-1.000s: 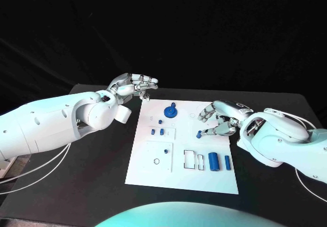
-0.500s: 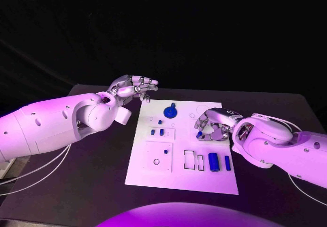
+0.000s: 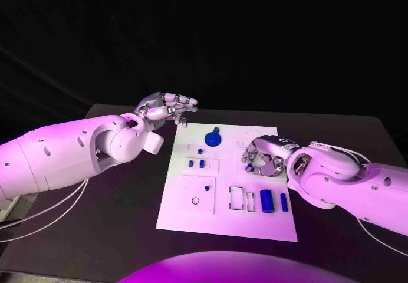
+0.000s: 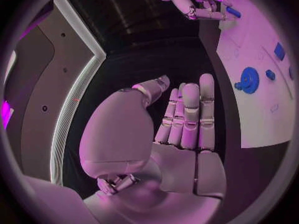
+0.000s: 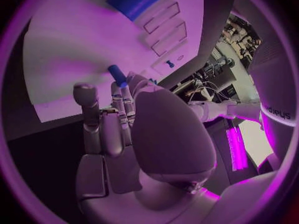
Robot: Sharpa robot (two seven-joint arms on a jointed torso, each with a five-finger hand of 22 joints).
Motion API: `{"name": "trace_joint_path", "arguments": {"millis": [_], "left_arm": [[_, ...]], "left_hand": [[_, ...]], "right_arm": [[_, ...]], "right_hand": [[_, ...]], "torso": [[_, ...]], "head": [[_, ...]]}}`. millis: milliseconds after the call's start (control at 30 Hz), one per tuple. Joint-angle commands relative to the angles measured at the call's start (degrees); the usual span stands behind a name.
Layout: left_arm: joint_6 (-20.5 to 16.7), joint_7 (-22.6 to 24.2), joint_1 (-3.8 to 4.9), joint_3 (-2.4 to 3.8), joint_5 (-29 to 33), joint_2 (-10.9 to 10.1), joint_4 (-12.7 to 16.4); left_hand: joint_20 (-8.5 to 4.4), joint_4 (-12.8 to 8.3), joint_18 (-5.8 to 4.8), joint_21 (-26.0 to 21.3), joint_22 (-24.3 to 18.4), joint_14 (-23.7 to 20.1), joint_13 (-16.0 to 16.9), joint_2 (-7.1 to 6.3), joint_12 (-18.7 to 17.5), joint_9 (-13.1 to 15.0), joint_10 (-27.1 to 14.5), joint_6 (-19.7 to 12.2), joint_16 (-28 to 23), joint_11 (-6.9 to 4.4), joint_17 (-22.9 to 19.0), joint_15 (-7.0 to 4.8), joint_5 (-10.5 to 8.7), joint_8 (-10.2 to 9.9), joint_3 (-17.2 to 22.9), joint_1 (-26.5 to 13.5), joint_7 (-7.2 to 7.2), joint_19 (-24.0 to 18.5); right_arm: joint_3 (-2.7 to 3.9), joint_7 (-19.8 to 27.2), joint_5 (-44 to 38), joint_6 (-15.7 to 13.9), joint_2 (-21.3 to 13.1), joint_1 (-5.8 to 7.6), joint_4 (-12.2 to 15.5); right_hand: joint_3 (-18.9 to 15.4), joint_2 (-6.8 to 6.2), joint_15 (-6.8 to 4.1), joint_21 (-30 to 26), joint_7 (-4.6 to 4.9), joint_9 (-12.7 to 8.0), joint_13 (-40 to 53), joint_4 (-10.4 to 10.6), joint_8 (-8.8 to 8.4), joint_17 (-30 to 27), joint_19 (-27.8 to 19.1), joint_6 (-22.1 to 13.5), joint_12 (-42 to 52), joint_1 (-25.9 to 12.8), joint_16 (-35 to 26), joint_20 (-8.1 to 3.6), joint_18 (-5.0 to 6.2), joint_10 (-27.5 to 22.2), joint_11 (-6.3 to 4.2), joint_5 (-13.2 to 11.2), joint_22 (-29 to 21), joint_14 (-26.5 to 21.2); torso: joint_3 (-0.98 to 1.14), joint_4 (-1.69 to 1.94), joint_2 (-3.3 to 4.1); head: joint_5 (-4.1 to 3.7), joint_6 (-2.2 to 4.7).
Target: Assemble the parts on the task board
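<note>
Task board (image 3: 191, 215) lies mid-table (image 3: 102, 247). Gear-shaped part (image 3: 213, 139) near board's far edge; two small parts (image 3: 196, 164) nearer, left of centre; two upright-lying parts (image 3: 273, 201) at right near side. Left hand (image 3: 165, 108) off board's far left corner; right hand (image 3: 265, 157) over right edge

White task board (image 3: 191, 215) on a black bench (image 3: 111, 236), printed with thin dark outlines of rectangles and small circles. Blue parts: a round gear-like disc (image 3: 213, 140) near the left hand (image 3: 165, 107); a small peg (image 5: 116, 74) at the fingertips of the right hand (image 3: 265, 158); a cylinder (image 3: 267, 201) and a narrow bar (image 3: 284, 202) just beside the right arm. Both hands are silver, on white arms.
</note>
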Motion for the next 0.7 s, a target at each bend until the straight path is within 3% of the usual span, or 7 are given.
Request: {"name": "trace_joint_path", "arguments": {"millis": [33,367,700], "left_arm": [[0.88,0.12,0.01,0.04,0.03,0.01,0.13],[0.98,-0.14,0.01,0.04,0.03,-0.06,0.15],[1.02,-0.29,0.01,0.04,0.03,-0.08,0.16]], "left_hand": [[0.39,0.00,0.82,-0.24,-0.06,-0.06,0.07,0.34,-0.01,0.07,-0.59,-0.31,0.00,-0.01,0.05,0.28,0.18,0.15,-0.27,0.36,-0.11,0.10],[0.40,0.04,0.82,-0.26,-0.09,-0.13,0.08,0.35,0.05,0.08,-0.68,-0.35,-0.02,0.04,-0.10,0.30,0.18,0.20,-0.37,0.32,-0.07,0.12],[0.41,0.09,0.81,-0.28,-0.10,-0.18,0.09,0.34,0.07,0.09,-0.76,-0.40,-0.04,0.06,-0.20,0.32,0.17,0.21,-0.45,0.25,-0.04,0.13]], "right_arm": [[-0.19,-0.15,-1.94,0.46,0.03,-0.26,-0.31],[-0.19,-0.85,-3.55,1.04,0.20,-0.29,-0.65],[-0.23,-1.56,-3.88,2.11,0.35,-0.44,-1.13]], "right_hand": [[2.35,-1.17,-0.12,0.20,0.03,-0.10,0.08,-0.16,0.02,0.10,0.28,0.52,-0.58,-0.42,0.37,-0.21,-0.76,0.54,-0.05,0.17,0.28,1.31],[5.42,-3.05,-0.06,0.35,0.12,-0.12,0.08,-0.90,0.12,0.21,0.20,0.77,-1.48,-1.01,0.49,-0.18,-0.78,0.71,0.04,0.03,0.74,1.31],[5.58,-5.05,0.29,-0.44,0.36,-0.20,0.07,-0.91,-0.01,-0.40,-0.26,0.50,-2.68,-3.26,0.35,0.11,-0.66,-0.66,0.46,-0.18,0.30,1.12]], "torso": [[-0.04,-0.03,-0.01],[0.01,-0.04,0.01],[0.01,-0.03,0.00]], "head": [[0.00,-0.02],[-0.05,-0.07],[-0.18,-0.12]]}}
